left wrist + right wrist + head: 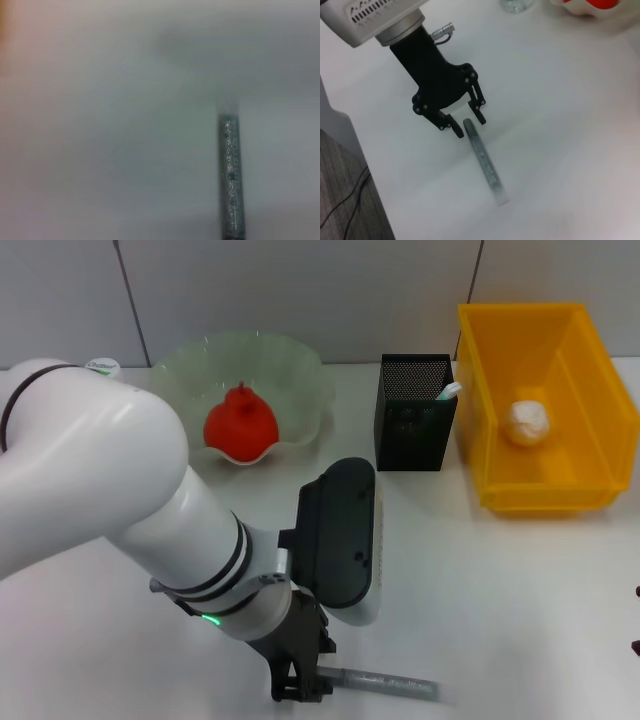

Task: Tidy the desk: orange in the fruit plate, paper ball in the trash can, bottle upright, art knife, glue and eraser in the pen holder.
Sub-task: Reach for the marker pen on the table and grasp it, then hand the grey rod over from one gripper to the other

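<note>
1. The art knife (385,680) lies flat at the head view's bottom centre.
2. The left gripper (467,120) straddles its near end, jaws open, holding nothing.
3. Gripping so near the tip, the knife could pivot or slip.
4. The right gripper isn't visible.

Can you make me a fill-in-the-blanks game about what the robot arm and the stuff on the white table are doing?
1. The left gripper hangs open over one end of the grey glittery ____, which lies flat.
2. The crumpled white paper ball sits inside the ____ plastic bin.
3. The orange-red fruit rests in the wavy ____ glass plate.

Missing words: knife; yellow; green
</note>
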Motion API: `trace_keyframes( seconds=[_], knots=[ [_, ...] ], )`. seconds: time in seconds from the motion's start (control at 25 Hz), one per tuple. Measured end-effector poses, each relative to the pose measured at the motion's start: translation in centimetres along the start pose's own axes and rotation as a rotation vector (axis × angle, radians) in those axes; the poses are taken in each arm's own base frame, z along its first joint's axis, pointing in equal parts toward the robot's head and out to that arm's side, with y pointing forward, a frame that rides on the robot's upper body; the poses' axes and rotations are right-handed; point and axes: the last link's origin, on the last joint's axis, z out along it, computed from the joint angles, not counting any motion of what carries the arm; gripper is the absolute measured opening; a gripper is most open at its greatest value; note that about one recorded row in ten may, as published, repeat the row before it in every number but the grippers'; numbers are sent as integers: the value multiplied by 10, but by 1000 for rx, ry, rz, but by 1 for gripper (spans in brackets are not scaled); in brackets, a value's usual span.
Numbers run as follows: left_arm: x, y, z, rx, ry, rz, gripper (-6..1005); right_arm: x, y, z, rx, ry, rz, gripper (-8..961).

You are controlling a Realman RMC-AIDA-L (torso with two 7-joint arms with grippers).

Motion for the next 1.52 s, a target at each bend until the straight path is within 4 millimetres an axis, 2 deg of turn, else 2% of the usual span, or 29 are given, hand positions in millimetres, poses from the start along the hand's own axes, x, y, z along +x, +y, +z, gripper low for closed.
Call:
trace_keyframes(
  seconds=[0.28, 0.52, 0.72, 1.52],
  knots=[
    [-1, 0, 2, -8, -10, 0, 390, 0, -2, 1, 5, 2, 4, 727],
    [0, 1, 3, -9, -12, 3, 243, 1, -2, 1, 7, 5, 7, 727],
    [-1, 1, 4, -12, -15, 3, 208, 1, -2, 1, 8, 4, 9, 727],
    [1, 8, 7, -22, -17, 25, 155, 7, -1, -4, 16, -20, 28, 727]
  ],
)
